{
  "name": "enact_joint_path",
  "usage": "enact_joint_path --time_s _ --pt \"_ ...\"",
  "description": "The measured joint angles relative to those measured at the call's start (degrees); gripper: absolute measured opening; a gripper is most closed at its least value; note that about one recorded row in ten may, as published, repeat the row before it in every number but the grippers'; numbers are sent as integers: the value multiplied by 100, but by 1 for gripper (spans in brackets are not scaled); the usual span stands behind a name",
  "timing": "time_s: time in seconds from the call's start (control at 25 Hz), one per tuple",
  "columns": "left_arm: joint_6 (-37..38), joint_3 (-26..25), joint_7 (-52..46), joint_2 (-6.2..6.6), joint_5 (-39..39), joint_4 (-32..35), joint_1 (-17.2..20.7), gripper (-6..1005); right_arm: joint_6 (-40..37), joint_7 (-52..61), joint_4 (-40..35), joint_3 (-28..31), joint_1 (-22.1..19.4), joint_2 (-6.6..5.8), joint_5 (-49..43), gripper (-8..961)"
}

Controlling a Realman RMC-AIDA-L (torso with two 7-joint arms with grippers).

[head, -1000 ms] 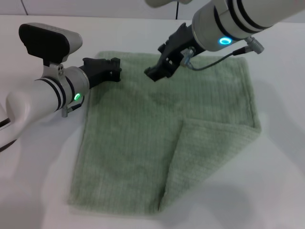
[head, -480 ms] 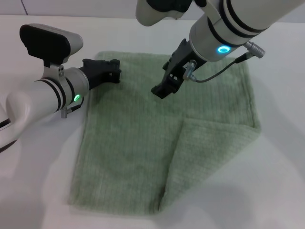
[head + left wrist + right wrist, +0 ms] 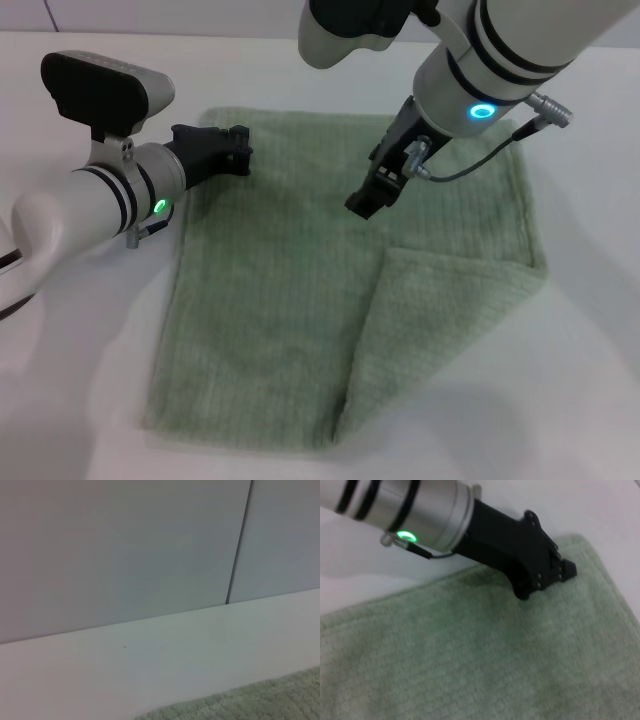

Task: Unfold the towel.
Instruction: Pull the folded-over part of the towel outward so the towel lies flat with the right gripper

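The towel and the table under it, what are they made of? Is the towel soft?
The towel looks like soft terry cloth: pale green, fuzzy, with fine ribbed rows and a stitched hem; one corner lies folded over. The table looks like a hard, smooth white surface with a matte finish, possibly laminate or plastic; which one cannot be told.

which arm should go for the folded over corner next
Probably the right. The right gripper hangs over the towel just beside the folded flap; the left gripper sits at the far-left corner, farther away.
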Motion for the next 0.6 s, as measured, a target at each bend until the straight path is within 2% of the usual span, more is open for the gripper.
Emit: enact_joint_path --time_s 0.6 --pt "-59 -42 108 18 0 3 0 -2 138 280 120 9 -136 4 -195 618"
